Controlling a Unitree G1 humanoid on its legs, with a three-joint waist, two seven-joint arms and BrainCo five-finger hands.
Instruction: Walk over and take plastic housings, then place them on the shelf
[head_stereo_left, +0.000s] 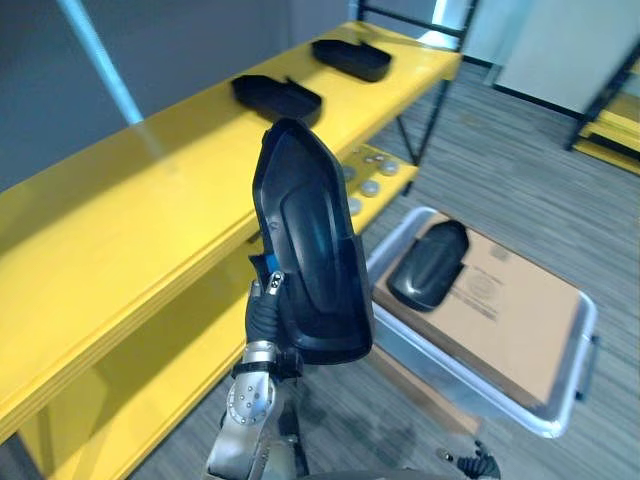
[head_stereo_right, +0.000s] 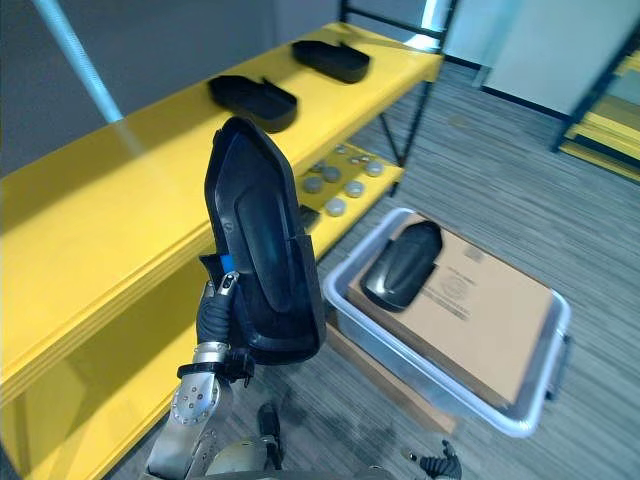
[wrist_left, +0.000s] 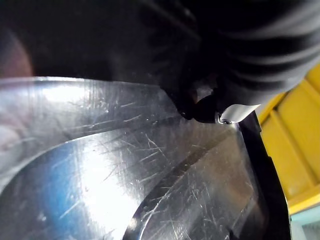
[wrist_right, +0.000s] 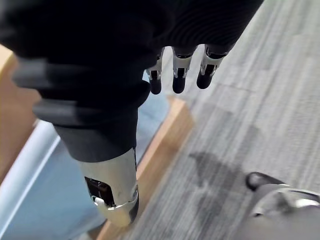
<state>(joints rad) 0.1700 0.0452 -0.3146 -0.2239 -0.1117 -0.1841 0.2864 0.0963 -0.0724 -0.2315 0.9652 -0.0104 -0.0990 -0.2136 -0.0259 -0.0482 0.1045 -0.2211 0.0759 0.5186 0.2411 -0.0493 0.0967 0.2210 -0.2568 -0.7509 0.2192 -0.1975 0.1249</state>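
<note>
My left hand (head_stereo_left: 264, 312) holds a black plastic housing (head_stereo_left: 310, 250) upright in front of the yellow shelf (head_stereo_left: 120, 200), level with its top board. In the left wrist view the thumb tip (wrist_left: 200, 107) presses on the housing's scratched glossy surface (wrist_left: 125, 175). Two more black housings (head_stereo_left: 277, 96) (head_stereo_left: 351, 58) lie on the shelf's far end. Another housing (head_stereo_left: 430, 265) rests on cardboard in a grey bin (head_stereo_left: 560, 400) on the floor. My right hand (wrist_right: 177, 75) hangs low over the floor with relaxed fingers, holding nothing.
The shelf's lower board carries several small round grey parts (head_stereo_left: 372, 175). The cardboard sheet (head_stereo_left: 510, 300) covers most of the bin. A wooden board (wrist_right: 165, 145) lies under the bin's edge. Another yellow rack (head_stereo_left: 610, 130) stands at the far right across grey floor.
</note>
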